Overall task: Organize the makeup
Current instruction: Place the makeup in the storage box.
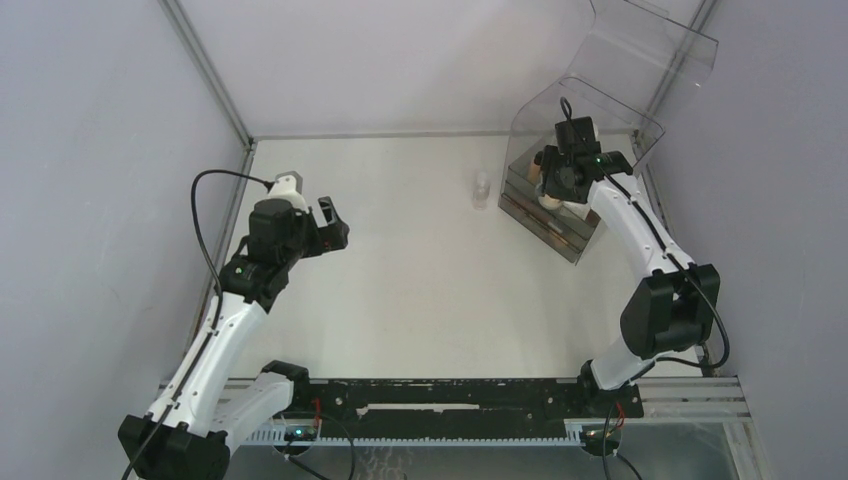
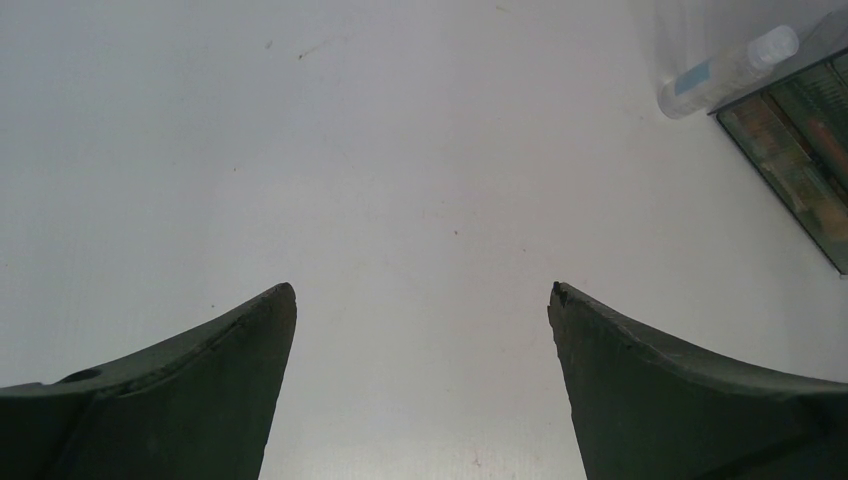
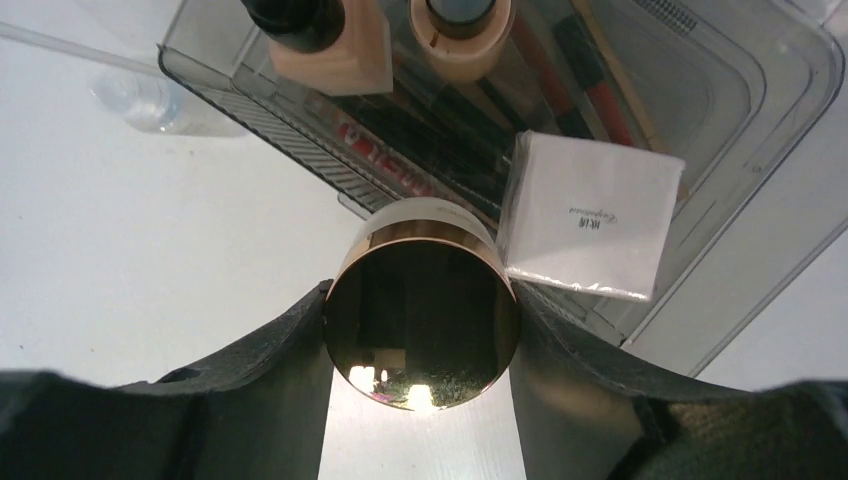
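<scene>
As it hangs over the clear bin [image 3: 780, 80], right gripper [image 3: 420, 300]: half-closed on gold-rimmed jar [image 3: 420, 340].
Jar: bin straight ahead, white box [image 3: 590, 215] just beside, axis along fingers.
Left gripper [image 2: 422, 295]: wide open, empty, well apart.

Both arms were of one build; left arm [image 1: 215, 345] and right arm [image 1: 632, 218] had slim white link shells between bulky black joint housings; a small green light [image 1: 240, 268] glowed on the left forearm joint, a second green light [image 1: 597, 158] near the right wrist; a thin black cable [image 1: 200, 215] looped off the left wrist, a second black cable [image 1: 716, 335] curved beside the right elbow housing; a white block [image 1: 287, 184] capped the left wrist; left tool [image 2: 422, 290] and right tool [image 3: 420, 290] carried matte black fingers [image 2: 200, 385], broad at the root, curving to blunt tips, edges faintly chipped; a round hole [image 2: 80, 376] marked one left finger.
</scene>
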Robot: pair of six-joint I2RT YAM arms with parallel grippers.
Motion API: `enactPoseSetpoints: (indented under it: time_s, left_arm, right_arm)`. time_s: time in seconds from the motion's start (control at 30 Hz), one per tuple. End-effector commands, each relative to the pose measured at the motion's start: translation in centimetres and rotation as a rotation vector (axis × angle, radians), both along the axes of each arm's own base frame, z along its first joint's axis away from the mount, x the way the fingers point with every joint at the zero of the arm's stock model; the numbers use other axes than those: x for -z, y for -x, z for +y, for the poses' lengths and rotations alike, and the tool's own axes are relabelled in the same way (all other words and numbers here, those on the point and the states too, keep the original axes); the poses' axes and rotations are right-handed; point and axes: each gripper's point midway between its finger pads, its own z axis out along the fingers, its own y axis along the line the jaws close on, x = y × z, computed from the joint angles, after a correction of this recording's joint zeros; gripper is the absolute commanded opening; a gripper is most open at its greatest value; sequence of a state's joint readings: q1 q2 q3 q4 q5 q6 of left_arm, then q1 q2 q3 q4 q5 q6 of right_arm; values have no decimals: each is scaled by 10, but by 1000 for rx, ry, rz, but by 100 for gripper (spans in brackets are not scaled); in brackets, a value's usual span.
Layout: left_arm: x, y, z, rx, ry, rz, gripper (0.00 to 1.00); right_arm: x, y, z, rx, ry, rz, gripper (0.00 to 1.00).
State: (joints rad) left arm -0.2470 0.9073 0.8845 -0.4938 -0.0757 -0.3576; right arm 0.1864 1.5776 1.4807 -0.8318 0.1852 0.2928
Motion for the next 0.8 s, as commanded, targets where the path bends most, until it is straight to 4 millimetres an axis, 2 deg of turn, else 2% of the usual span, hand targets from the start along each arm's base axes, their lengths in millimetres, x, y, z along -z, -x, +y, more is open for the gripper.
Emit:
enactPoseSetpoints:
  time_s: [0.0, 0.23, 0.57, 0.77]
  left_arm:
    - [-5, 2, 7, -15, -21, -30, 100]
    - [-5, 3, 9, -23, -26, -29, 100]
    - [-6, 6, 11, -33, -24, -35, 100]
    - [-5, 8, 13, -40, -29, -32, 100]
  right_arm:
    - [-33, -31, -7, 31, -12, -145, 28]
    - [-39, -40, -12, 57, -27, -171, 28]
    - [-19, -54, -12, 77, -30, -153, 27]
    - [-8, -52, -15, 93, -16, -115, 26]
